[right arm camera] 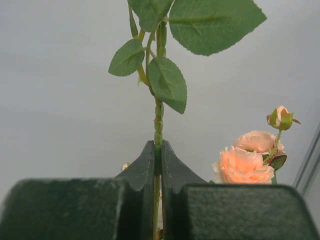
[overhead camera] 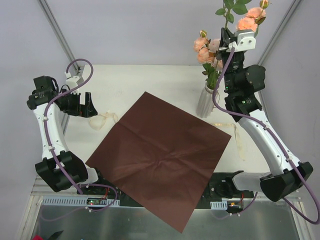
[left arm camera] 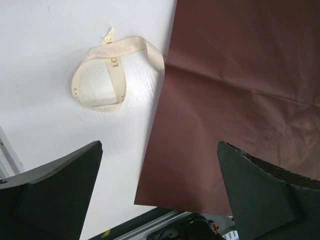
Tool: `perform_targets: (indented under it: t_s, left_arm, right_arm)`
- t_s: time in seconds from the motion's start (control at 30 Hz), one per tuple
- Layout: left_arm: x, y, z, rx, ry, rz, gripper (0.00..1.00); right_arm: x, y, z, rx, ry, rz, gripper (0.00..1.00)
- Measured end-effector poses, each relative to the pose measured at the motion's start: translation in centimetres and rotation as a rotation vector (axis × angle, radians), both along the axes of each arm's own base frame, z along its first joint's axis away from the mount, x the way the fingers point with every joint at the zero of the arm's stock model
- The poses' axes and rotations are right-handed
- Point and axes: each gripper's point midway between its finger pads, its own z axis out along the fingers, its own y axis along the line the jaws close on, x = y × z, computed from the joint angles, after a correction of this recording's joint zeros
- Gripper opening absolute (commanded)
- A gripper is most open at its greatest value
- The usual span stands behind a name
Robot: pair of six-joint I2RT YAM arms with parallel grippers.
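1. right gripper (right arm camera: 159,156), arm stretched up at upper right, is pinched on a rose stem (right arm camera: 158,117) above the vase (overhead camera: 205,102).
2. left gripper (left arm camera: 159,152) gapes wide, angled down near the ribbon (left arm camera: 107,75) and brown paper (left arm camera: 240,100).

The top external camera is fixed above and behind the arm bases and looks down on the whole worktop (overhead camera: 150,80) from a distance. The left wrist camera looks down past its own jaws from close range. It shares the edge of the brown sheet (left arm camera: 240,100) and the cream ribbon (left arm camera: 107,75) with the top view. The right wrist camera faces roughly level, very close to the rose stem (right arm camera: 158,120) between its jaws. The peach blooms (right arm camera: 245,160) also appear in the top view.
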Motion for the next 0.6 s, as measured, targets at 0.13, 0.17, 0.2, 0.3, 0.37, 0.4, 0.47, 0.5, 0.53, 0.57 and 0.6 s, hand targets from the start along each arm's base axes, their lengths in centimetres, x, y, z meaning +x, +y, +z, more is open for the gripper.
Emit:
perform_targets:
  t_s: [0.13, 0.17, 0.2, 0.3, 0.37, 0.4, 0.47, 0.5, 0.53, 0.57, 0.6]
  left_arm:
    - [0.2, 0.1, 0.2, 0.003, -0.005, 0.000, 0.99]
    - [0.2, 0.1, 0.3, 0.003, -0.007, 0.000, 0.99]
    - [0.3, 0.2, 0.3, 0.004, -0.008, 0.000, 0.99]
    - [0.5, 0.2, 0.4, 0.005, -0.009, 0.000, 0.99]
    - [0.5, 0.2, 0.3, 0.004, -0.008, 0.000, 0.99]
    - [0.5, 0.3, 0.3, 0.004, -0.008, 0.000, 0.99]
    - [0.5, 0.3, 0.3, 0.003, -0.006, 0.000, 0.99]
    - [0.5, 0.2, 0.3, 0.001, -0.006, 0.000, 0.99]
    - [0.5, 0.2, 0.3, -0.001, -0.006, 0.001, 0.99]
    - [0.5, 0.2, 0.3, -0.004, -0.007, 0.000, 0.99]
    - [0.6, 0.0, 0.4, -0.011, -0.007, 0.000, 0.99]
  right_arm:
    - [0.4, -0.6, -0.4, 0.008, -0.015, -0.017, 0.01]
    - [0.4, -0.7, -0.5, 0.010, -0.018, -0.020, 0.01]
    - [0.5, -0.9, -0.6, 0.011, -0.022, -0.024, 0.01]
    - [0.7, -1.0, -1.3, 0.011, -0.019, -0.031, 0.01]
    - [1.0, -1.0, -2.4, 0.004, -0.005, -0.033, 0.10]
    - [1.1, -1.0, -3.1, -0.002, 0.008, -0.034, 0.16]
    - [1.4, -1.0, -5.0, -0.005, 0.047, -0.037, 0.34]
    - [1.4, -1.1, -6.1, -0.003, 0.073, -0.037, 0.39]
    - [1.4, -1.1, -7.1, -0.001, 0.100, -0.038, 0.45]
    - [1.4, -1.2, -8.0, 0.002, 0.124, -0.037, 0.53]
    - [1.2, -1.3, -8.8, 0.004, 0.151, -0.037, 0.58]
